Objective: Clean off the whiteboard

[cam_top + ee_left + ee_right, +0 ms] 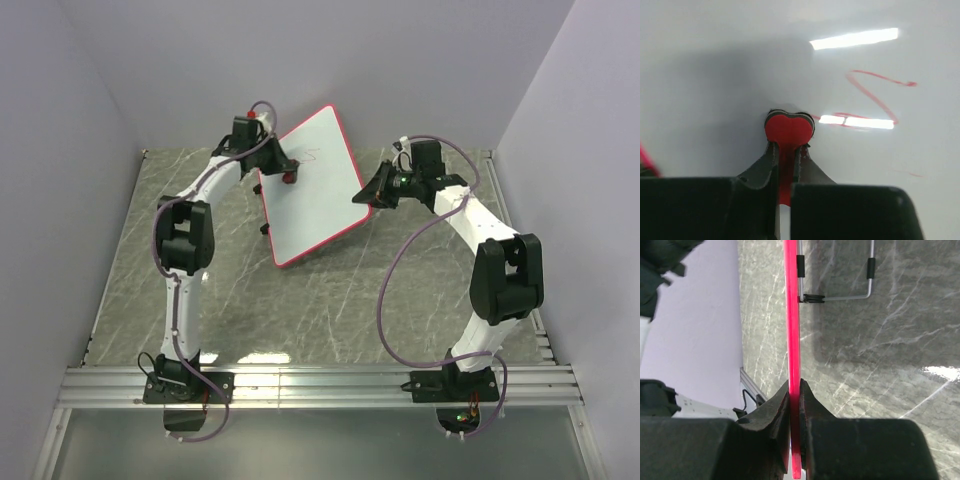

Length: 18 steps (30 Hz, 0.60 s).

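Observation:
The whiteboard [312, 185], white with a thin red rim, is held tilted above the table. A red scribble [875, 95] marks its face; it also shows in the top view [312, 155]. My left gripper [287, 172] is shut on the small red-and-black eraser [789, 129] and presses it against the board, left of the scribble. My right gripper [372, 192] is shut on the board's red rim [792, 330] at its right edge. The rim runs edge-on between the right fingers [812, 405].
The grey marble table [330, 300] lies below the board. The board's wire stand with black feet [840, 297] hangs under it. Purple walls enclose three sides. A metal rail [320, 385] runs along the near edge by the arm bases.

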Available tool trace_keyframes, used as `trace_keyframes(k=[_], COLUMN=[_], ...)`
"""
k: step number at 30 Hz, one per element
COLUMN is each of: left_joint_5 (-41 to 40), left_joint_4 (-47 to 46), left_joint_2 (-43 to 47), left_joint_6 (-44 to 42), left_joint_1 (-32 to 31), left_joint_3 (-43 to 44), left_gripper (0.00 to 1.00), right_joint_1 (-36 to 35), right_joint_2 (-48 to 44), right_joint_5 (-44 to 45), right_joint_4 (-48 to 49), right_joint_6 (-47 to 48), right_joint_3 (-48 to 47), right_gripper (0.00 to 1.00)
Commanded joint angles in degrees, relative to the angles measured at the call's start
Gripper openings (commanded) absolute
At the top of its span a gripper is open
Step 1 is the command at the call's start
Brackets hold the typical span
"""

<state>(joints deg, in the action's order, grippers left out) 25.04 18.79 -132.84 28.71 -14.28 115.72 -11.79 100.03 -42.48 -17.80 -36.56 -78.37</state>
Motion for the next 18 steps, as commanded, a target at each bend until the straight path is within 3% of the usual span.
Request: trace_keyframes(k=[1,9,18], left_joint_5=[-4.3,-0.8,12.3], left_joint_4=[5.4,8.0,9.6], left_joint_2=[-4.0,-3.1,0.5], left_joint_6=[-3.1,-3.5,-5.0], left_joint_1=[0.5,-0.7,-7.6], left_joint_3=[-6.5,0.3,8.5], left_gripper=[0.00,0.00,0.00], right_joint_1=[-1.7,-2.3,-4.0], right_joint_2=[-0.4,1.8,3.9], right_joint_5=[0.5,0.3,1.3], right_joint_4=[-0.9,-0.7,-2.5], right_joint_6=[0.3,0.3,2.6], right_joint_3=[-1.9,-3.0,-5.4], right_gripper=[0.00,0.00,0.00])
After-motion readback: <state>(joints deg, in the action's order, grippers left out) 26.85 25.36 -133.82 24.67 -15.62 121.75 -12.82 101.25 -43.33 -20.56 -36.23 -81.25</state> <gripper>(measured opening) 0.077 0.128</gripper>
